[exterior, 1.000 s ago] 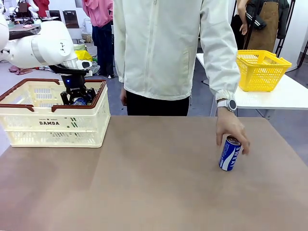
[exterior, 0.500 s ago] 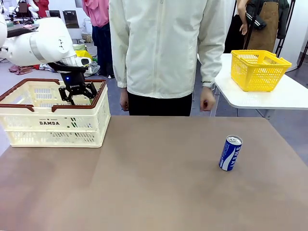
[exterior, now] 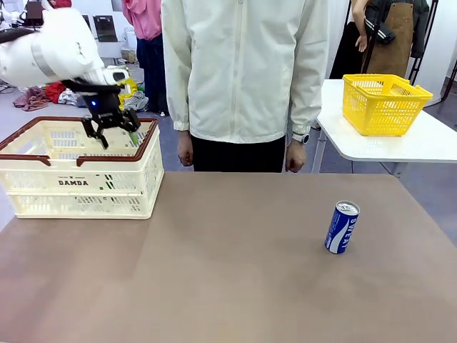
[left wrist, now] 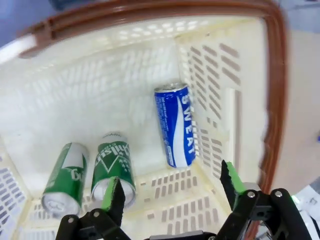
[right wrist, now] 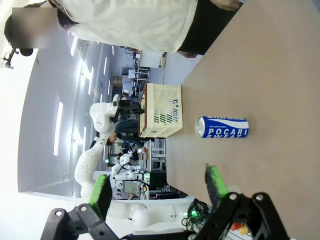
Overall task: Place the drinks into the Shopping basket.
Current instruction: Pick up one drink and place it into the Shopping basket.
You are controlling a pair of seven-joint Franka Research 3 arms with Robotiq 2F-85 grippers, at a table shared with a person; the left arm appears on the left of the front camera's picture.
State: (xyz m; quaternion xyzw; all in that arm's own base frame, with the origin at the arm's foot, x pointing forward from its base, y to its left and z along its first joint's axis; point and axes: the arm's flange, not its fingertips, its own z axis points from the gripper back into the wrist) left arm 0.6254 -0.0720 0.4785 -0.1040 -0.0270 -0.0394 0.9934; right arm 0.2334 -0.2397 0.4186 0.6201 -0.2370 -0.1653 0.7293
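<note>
The cream Shopping basket point(exterior: 71, 194) with a brown rim stands at the table's left. My left gripper point(exterior: 111, 131) hangs open just above its rim, holding nothing. In the left wrist view the left gripper point(left wrist: 172, 187) looks down into the basket point(left wrist: 90, 85), where a blue can point(left wrist: 175, 125) and two green cans point(left wrist: 113, 167) point(left wrist: 65, 177) lie on the floor. Another blue can point(exterior: 342, 227) stands upright at the table's right. The right gripper point(right wrist: 157, 187) is open, well short of that blue can point(right wrist: 222, 127).
A person in a cream jacket point(exterior: 243, 71) stands at the far edge, hands hanging at the sides. A yellow mesh basket point(exterior: 385, 103) sits on a white side table at the right. The brown table point(exterior: 228, 271) is bare in the middle.
My left gripper rose out of the basket, leaving a blue can inside. The person's hand let go of the blue can on the table and drew back to the side.
</note>
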